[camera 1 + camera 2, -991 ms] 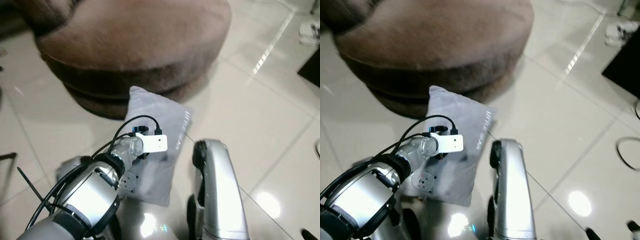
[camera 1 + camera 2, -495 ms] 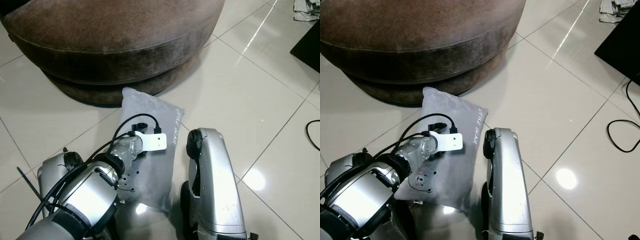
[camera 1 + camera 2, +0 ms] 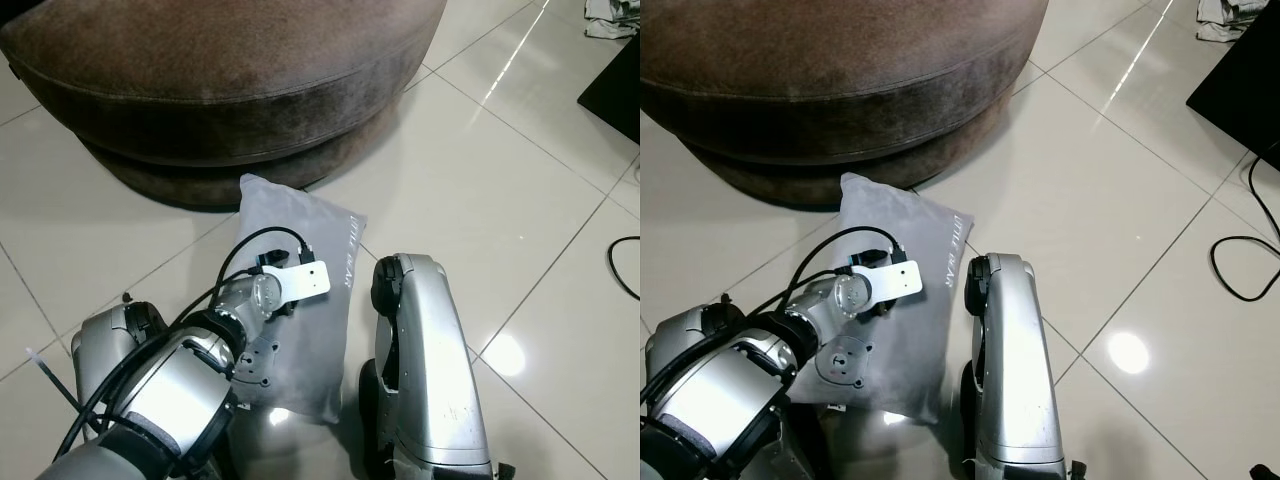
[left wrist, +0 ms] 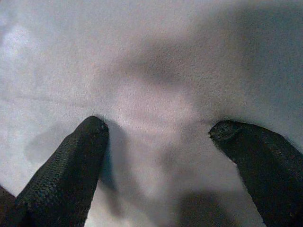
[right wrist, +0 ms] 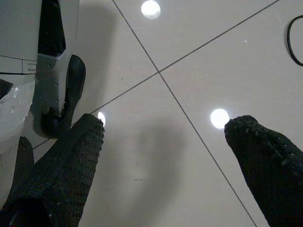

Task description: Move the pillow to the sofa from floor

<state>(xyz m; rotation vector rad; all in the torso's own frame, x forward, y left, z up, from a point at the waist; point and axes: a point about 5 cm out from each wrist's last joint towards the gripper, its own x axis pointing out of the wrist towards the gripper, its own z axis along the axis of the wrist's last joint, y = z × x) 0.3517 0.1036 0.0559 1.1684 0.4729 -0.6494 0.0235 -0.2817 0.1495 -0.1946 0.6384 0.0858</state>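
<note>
One grey pillow (image 3: 300, 300) lies flat on the tiled floor (image 3: 500, 200), its top corner just beside the base of the round brown sofa (image 3: 220, 90); not yet lifted.

Left hand (image 4: 158, 130): fingers apart, tips (image 4: 92, 130) pressed into the pillow fabric, a ridge of cloth between them. Not closed on it.

Right hand (image 5: 165, 127): fingers apart, over bare floor, holding nothing.

Handling, by judgement: soft, light, limp; will sag and fold when raised. Cover looks smooth, may slip from a shallow pinch. Best to gather a deep fold of cloth mid-panel, or take a corner.

Count: one pillow, one sofa, two hands. A black cable (image 3: 1240, 270) lies well off to the right.
</note>
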